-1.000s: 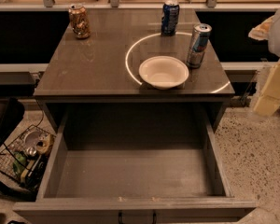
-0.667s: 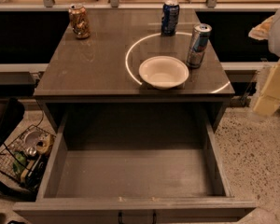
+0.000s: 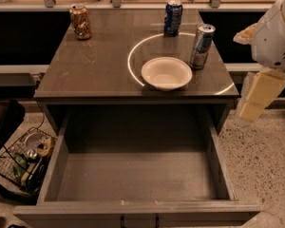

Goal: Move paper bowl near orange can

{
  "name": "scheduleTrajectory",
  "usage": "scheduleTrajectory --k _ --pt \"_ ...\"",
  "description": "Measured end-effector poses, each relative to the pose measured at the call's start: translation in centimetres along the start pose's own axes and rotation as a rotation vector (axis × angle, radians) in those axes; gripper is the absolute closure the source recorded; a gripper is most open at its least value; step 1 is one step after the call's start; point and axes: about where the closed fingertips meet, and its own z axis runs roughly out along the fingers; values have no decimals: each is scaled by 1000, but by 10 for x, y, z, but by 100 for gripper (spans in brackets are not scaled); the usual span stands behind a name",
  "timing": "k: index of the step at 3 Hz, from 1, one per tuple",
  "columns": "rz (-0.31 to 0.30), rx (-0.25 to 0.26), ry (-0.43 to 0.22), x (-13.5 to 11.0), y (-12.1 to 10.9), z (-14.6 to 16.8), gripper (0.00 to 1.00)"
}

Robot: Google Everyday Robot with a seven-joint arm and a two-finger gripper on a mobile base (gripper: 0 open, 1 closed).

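The paper bowl (image 3: 166, 73) is off-white, shallow and upright, and sits on the dark table top (image 3: 99, 70) near its front right. The orange can (image 3: 80, 21) stands at the table's far left corner, well apart from the bowl. My gripper (image 3: 257, 96) hangs at the end of the white arm at the right edge of the view. It is off the table, to the right of the bowl, and holds nothing that I can see.
A dark blue can (image 3: 173, 17) stands at the back, and a slim silver-and-blue can (image 3: 201, 46) stands just right of the bowl. A wide open drawer (image 3: 137, 175) juts out below the table front. A wire basket of clutter (image 3: 23, 160) sits on the floor at left.
The arm at the right edge has shifted a little to the left and down into view. The bowl and the cans have not moved.
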Motion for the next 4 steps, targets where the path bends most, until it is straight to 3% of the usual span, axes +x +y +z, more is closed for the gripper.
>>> scheduleTrajectory --k 1,2,3,4 --pt "-94 31 27 -23 -11 19 0" --pt "-154 108 54 -39 -28 28 0" --pt "-163 173 77 -45 -42 29 0" --pt "-162 177 74 -46 -42 28 0"
